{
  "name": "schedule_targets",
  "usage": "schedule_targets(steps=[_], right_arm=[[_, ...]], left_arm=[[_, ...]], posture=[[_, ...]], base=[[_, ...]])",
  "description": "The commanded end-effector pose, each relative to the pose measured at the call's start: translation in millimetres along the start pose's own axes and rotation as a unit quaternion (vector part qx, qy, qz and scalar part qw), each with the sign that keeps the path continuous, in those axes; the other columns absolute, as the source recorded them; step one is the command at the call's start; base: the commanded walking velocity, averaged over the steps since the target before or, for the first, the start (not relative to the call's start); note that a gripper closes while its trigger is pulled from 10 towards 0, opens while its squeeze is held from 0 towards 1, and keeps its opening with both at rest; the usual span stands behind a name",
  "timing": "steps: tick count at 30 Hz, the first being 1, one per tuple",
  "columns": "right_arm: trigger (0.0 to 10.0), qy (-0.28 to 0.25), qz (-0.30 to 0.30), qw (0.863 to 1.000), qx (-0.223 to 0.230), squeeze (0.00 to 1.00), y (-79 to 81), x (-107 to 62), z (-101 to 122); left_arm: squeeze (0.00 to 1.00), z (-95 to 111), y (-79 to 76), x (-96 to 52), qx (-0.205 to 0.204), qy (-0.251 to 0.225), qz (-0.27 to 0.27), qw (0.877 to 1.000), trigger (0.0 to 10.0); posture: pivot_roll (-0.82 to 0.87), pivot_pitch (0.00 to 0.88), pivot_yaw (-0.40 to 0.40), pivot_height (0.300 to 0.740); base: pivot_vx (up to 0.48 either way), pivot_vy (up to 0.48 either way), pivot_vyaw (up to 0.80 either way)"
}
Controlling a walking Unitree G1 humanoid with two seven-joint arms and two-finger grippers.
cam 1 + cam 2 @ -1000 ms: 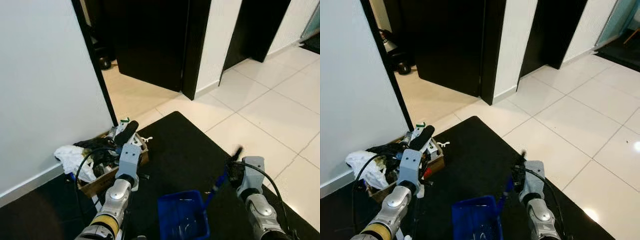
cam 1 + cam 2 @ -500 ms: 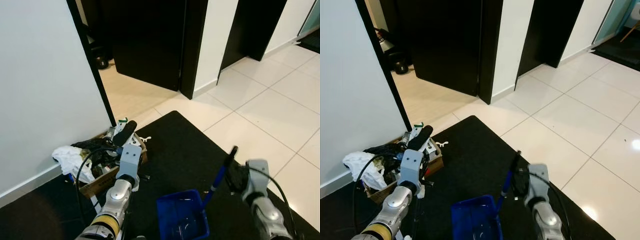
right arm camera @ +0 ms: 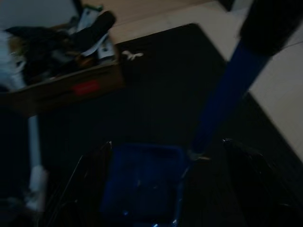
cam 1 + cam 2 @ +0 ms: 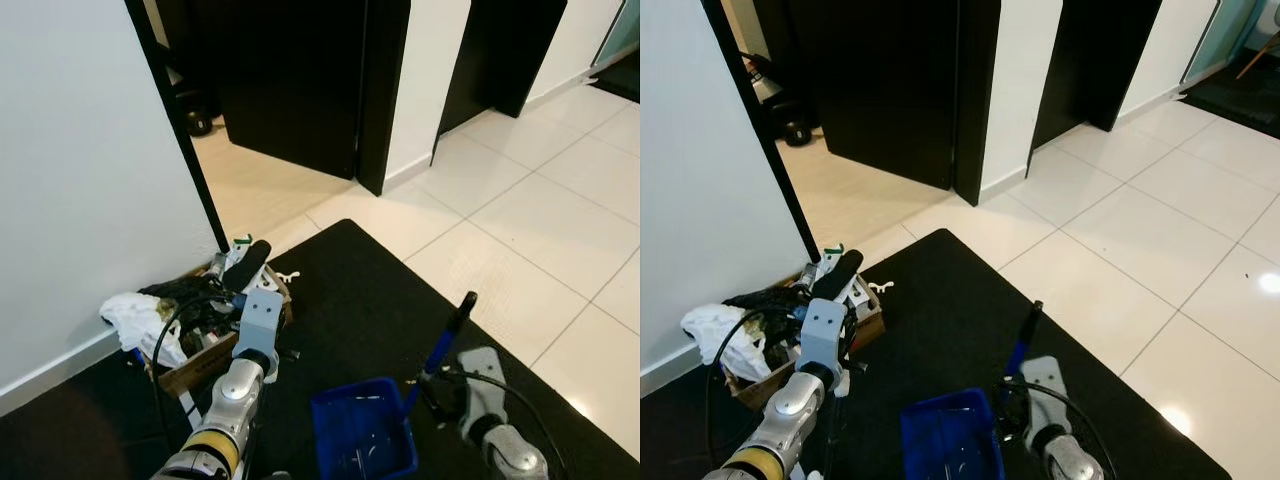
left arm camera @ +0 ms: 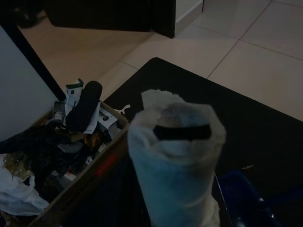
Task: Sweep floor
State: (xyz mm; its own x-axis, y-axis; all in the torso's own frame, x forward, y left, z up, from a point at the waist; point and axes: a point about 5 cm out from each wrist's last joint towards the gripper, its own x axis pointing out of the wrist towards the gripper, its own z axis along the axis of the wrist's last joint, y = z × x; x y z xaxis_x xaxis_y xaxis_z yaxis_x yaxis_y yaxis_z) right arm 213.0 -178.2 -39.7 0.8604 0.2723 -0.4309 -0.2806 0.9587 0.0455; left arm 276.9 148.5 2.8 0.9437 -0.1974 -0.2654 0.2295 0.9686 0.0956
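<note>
A blue dustpan [image 4: 362, 440] sits on the black mat [image 4: 360, 290], and its blue handle with a black tip [image 4: 447, 338] stands up on a slant. My right gripper [image 3: 166, 142] is low beside the pan and open, its fingers [image 3: 90, 172] spread wide to either side of the pan and the handle's foot. My left gripper [image 4: 258, 330] is raised by the wall. The cloth-wrapped end of a white broom handle [image 5: 173, 156] stands right in front of its camera, and the pole [image 4: 188, 405] runs down beside the arm. The left fingers are hidden.
A cardboard box [image 4: 190, 365] full of clutter, with a white bag [image 4: 135, 312] at its side, stands against the white wall [image 4: 90, 180] to my left. Dark open doorways [image 4: 290, 80] lie ahead, and pale floor tiles [image 4: 540, 220] lie beyond the mat.
My right gripper has dropped from the top of the dustpan handle down to its foot, and the handle now stands free. The left arm has held still. The camera has shifted a little.
</note>
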Motion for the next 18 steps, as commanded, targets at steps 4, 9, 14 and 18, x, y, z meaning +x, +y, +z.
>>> schedule_targets(steps=[4,9,14,18], right_arm=[[10.0,-0.005,-0.016,0.997,0.08,0.0,-6.7,-3.4,-3],[10.0,-0.012,-0.021,0.997,0.079,0.0,-5.9,-3.4,-2],[10.0,-0.014,-0.018,0.996,0.083,0.0,-3.5,-3.9,-3],[10.0,-0.018,-0.014,0.996,0.088,0.0,-2.0,-4.9,-3]], left_arm=[[0.0,-31,-1.5,-16.4,-0.013,0.067,0.004,0.998,10.0],[0.0,-33,1.5,-17.3,-0.006,0.078,0.014,0.997,10.0],[0.0,-34,12.6,-20.3,0.065,0.087,0.025,0.994,10.0],[0.0,-39,19.5,-29.4,0.064,0.084,0.025,0.994,10.0]], posture=[[0.04,0.059,-0.024,0.74],[0.05,0.056,-0.015,0.74],[0.05,0.054,0.001,0.74],[0.06,0.063,0.004,0.74]], base=[[0.0,0.0,0.0],[0.0,0.0,0.0],[0.0,0.0,0.0],[0.0,0.0,0.0]])
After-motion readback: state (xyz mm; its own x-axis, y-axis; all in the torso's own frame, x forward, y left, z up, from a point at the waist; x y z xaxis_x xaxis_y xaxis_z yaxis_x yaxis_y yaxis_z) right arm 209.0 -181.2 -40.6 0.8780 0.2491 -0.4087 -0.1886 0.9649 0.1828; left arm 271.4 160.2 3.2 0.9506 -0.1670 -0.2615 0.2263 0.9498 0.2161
